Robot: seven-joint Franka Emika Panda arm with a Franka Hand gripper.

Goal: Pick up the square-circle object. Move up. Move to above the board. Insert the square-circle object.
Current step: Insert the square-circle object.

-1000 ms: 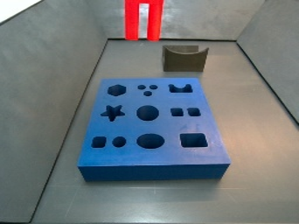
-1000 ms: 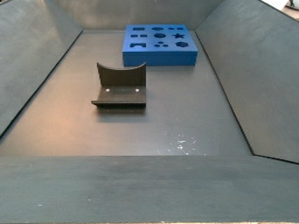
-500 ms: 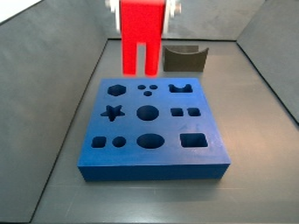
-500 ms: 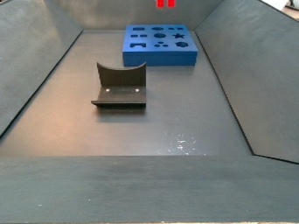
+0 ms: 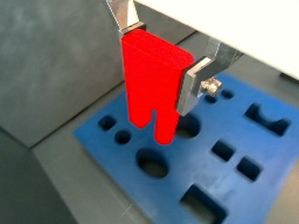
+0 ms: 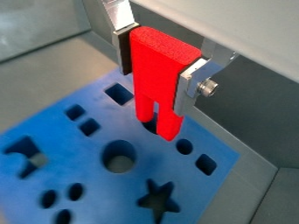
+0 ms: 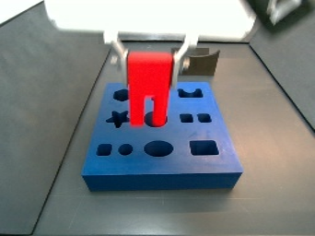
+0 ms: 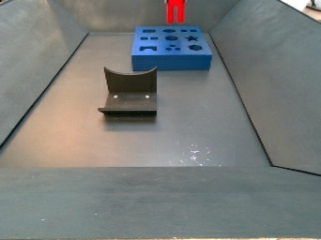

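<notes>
My gripper (image 7: pixel 150 57) is shut on the square-circle object (image 7: pixel 149 83), a bright red upright block held by its solid top with its two legs pointing down. It hangs over the middle of the board (image 7: pixel 180 135), a flat blue slab with shaped holes. The leg tips are near a round hole; I cannot tell if they touch. Both wrist views show the silver fingers (image 5: pixel 194 79) (image 6: pixel 194 77) clamped on the red block (image 5: pixel 149 83) (image 6: pixel 152 74) above the board (image 5: pixel 281 188) (image 6: pixel 222 188). In a side view only the block (image 8: pixel 177 10) shows over the board (image 8: pixel 170 64).
A dark olive-brown U-notched block (image 7: pixel 197 63) stands behind the board, and also shows in a side view (image 8: pixel 128 91). Sloping grey walls (image 7: pixel 283 83) enclose the grey floor (image 8: pixel 163 141).
The gripper has carried the red block forward from the back wall and lower, to over the middle of the board. The board and the olive block have not moved.
</notes>
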